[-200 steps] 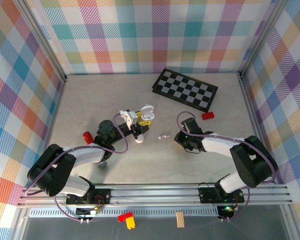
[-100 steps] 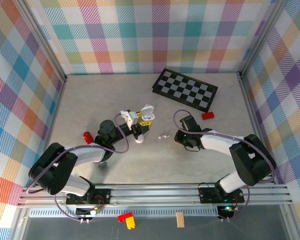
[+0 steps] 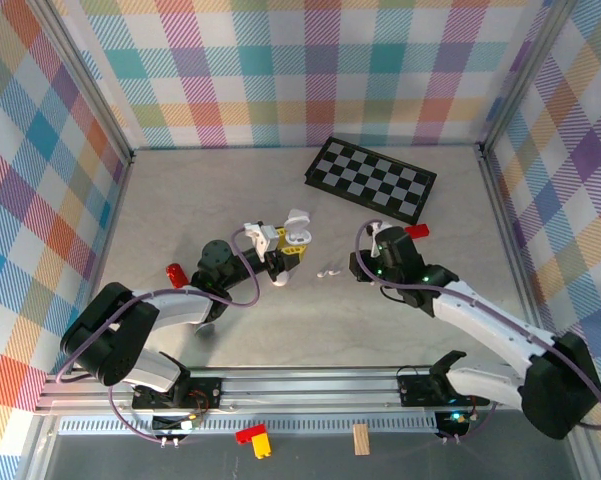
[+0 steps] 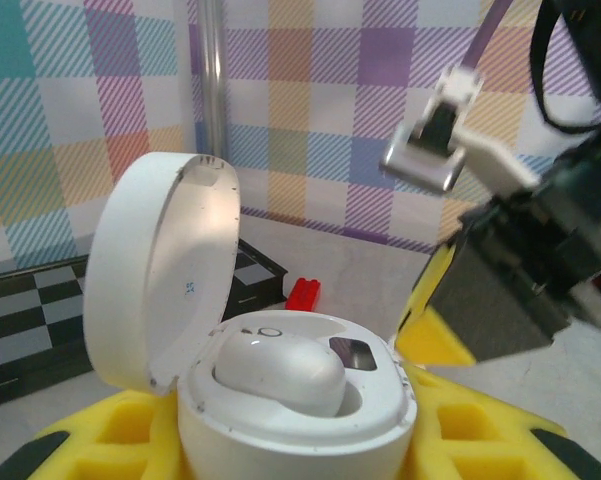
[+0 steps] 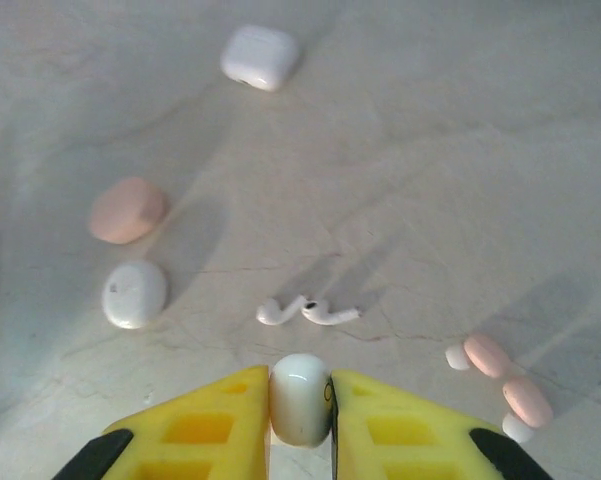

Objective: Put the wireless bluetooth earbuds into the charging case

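The step in hand looks like the delivery of a second bud. The right hand is clenched on a small glossy white earbud, pinched between its yellow fingertips above the pale marbled counter. A pair of white stemmed earbuds lies on the counter just ahead of it. The left hand grasps the round white plastic charging case upright, with its hinged lid tipped open. One seated white earbud fills a socket, and the dark socket beside it looks empty. Seen from above, the two hands are apart. The next move, I judge, calls for carrying the pinched bud over to the case, lining it up above the free socket, then lowering it squarely and letting go without nudging the lid.
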